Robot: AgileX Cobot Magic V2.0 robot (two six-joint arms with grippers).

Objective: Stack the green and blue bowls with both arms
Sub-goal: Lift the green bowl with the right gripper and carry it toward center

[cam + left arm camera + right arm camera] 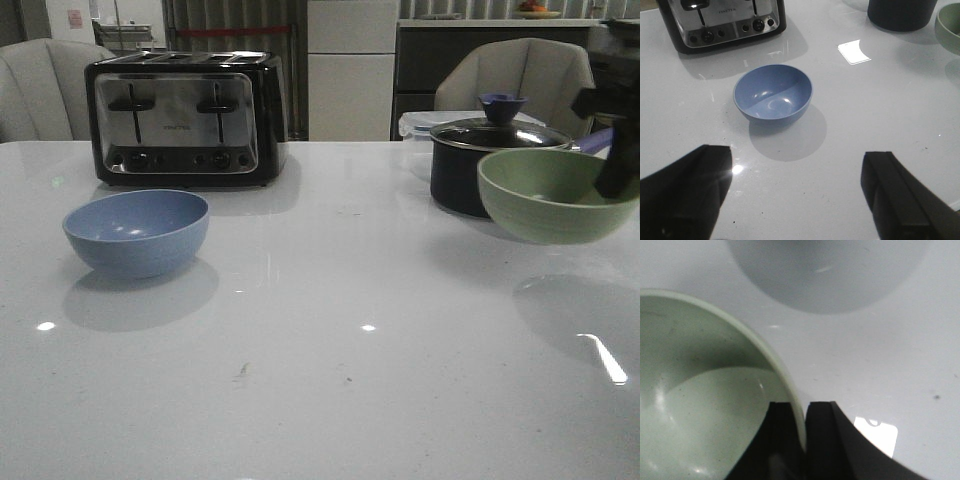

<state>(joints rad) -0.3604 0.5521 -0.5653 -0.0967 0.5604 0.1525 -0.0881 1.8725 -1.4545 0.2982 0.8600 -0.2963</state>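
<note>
The right tool [805, 440] gripped the rim of the green bowl [555, 195], one finger inside and one outside the wall, and held it clear of the white desk [330, 370]; the bowl's shadow lay on the surface below it, apart from the bowl itself. Just behind the raised bowl in the front view stood a dark lidded saucepan [470, 165], though the view was too flat to say whether the two touched. The blue bowl [137, 232] sat upright and empty on the desk on the robot's left side, in front of a black and chrome toaster [185, 120] and well apart from the green bowl. The left tool [800, 195] hovered with its fingers spread wide and holding nothing, the blue bowl lying ahead of it, roughly centred between the fingers, near but not touching. The relation that mattered was the sideways gap: the blue bowl lay well off to the left of the carried green one, and the left arm was by far the nearer to it. Judged from this layout, the stack was not yet made, and the next step probably called for bringing one bowl across above the other, mouths up and rims level, before lowering.
</note>
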